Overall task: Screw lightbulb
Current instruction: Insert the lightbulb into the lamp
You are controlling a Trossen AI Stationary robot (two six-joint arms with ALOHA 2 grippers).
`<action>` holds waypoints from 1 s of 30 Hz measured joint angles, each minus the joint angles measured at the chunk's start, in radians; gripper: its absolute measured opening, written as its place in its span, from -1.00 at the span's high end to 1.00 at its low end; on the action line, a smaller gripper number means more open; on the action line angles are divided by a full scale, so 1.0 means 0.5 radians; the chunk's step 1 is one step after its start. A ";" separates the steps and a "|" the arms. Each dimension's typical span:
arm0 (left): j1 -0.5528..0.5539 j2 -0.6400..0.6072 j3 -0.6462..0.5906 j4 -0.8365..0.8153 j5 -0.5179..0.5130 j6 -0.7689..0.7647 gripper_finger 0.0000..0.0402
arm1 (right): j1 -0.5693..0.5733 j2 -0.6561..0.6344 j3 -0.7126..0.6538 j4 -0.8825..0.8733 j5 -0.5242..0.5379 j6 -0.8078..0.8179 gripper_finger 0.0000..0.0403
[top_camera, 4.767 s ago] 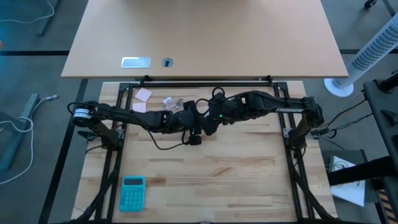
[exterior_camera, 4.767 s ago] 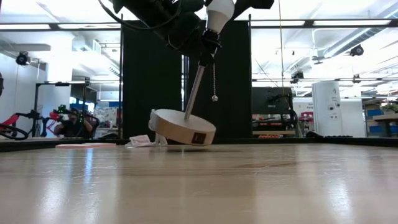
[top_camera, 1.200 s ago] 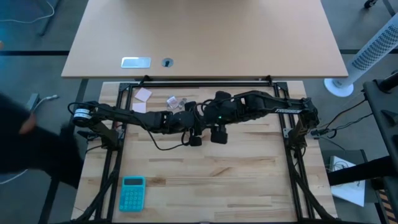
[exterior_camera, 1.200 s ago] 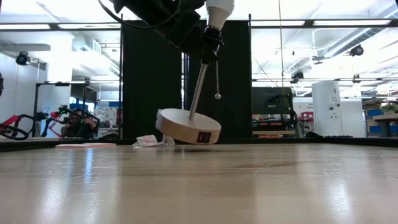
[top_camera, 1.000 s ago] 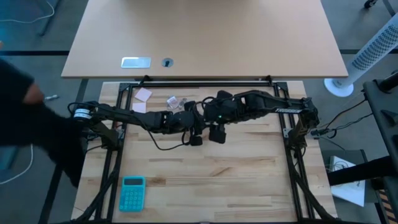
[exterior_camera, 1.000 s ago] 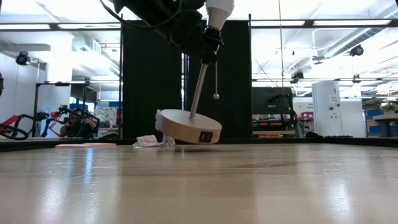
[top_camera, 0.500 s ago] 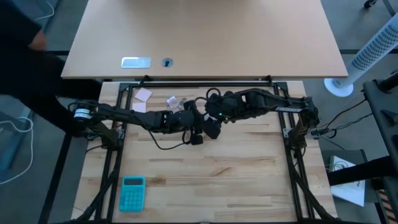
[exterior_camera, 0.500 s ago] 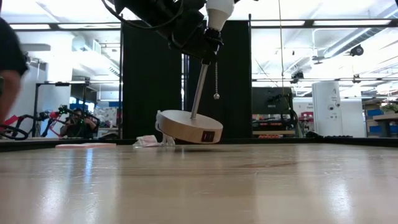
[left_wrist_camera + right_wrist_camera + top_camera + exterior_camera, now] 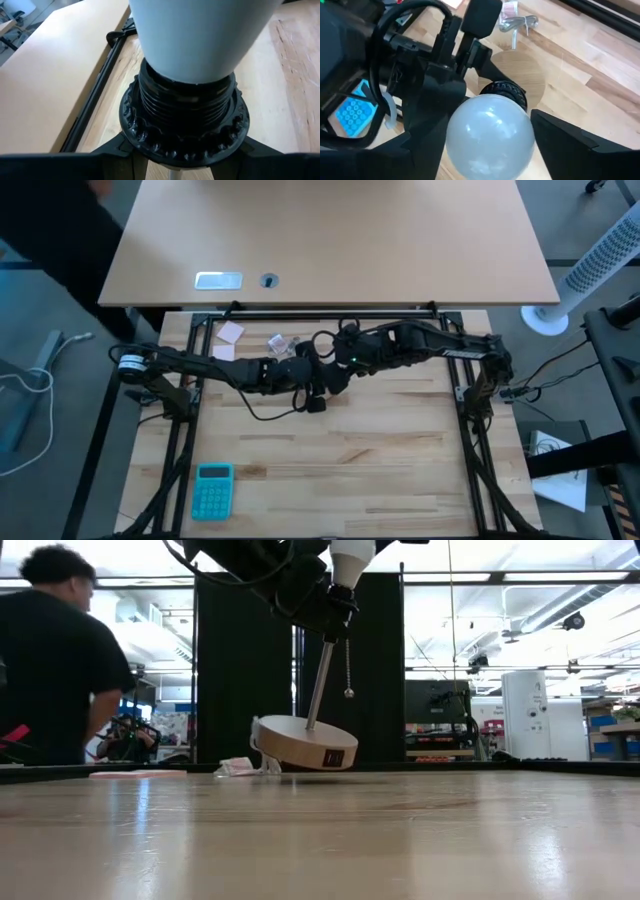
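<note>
The lightbulb (image 9: 490, 135) is white and sits in the black ribbed socket (image 9: 185, 115) of a small lamp. The lamp has a thin rod (image 9: 318, 680) and a round wooden disc (image 9: 298, 743) as its foot. My left gripper (image 9: 185, 156) is shut on the socket and holds the lamp off upright above mid-table. My right gripper (image 9: 495, 147) comes down over the bulb, open, one finger (image 9: 570, 145) on either side of it. A gap shows at one finger. Whether the other touches the bulb, I cannot tell. My left gripper pinches the black socket's flanged collar (image 9: 150, 145) between its two fingers, just below the bulb. The fingers come slanting down from the table's left and lie across the lamp's length. The lamp hangs tilted, rod and wooden disc (image 9: 520, 75) below the hold, the disc close over the table.
A pull chain with a ball (image 9: 348, 693) dangles beside the rod. A crumpled wrapper (image 9: 278, 344) and pink notes (image 9: 230, 332) lie at the far left. A teal calculator (image 9: 212, 488) lies near the front left. A person (image 9: 55, 660) stands beyond the table.
My right gripper has rolled about its own line while staying over the bulb. The lamp has kept its place and tilt in my left gripper. A person has walked past the table's left side to beyond its far edge.
</note>
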 joint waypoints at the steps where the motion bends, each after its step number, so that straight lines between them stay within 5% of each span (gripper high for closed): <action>1: 0.000 -0.002 0.000 -0.003 -0.001 0.011 0.28 | 0.000 0.000 -0.001 -0.001 -0.004 -0.032 -0.53; 10: 0.003 -0.007 0.008 -0.006 -0.007 0.028 0.28 | 0.002 -0.014 0.178 -0.026 -0.014 -0.713 -0.88; 20: 0.002 -0.004 0.008 -0.018 0.006 0.033 0.28 | 0.066 -0.018 0.257 -0.034 -0.015 -2.534 -0.91; 30: 0.000 -0.003 0.008 -0.017 0.006 0.029 0.28 | 0.063 0.053 0.246 -0.270 -0.101 -2.971 -0.91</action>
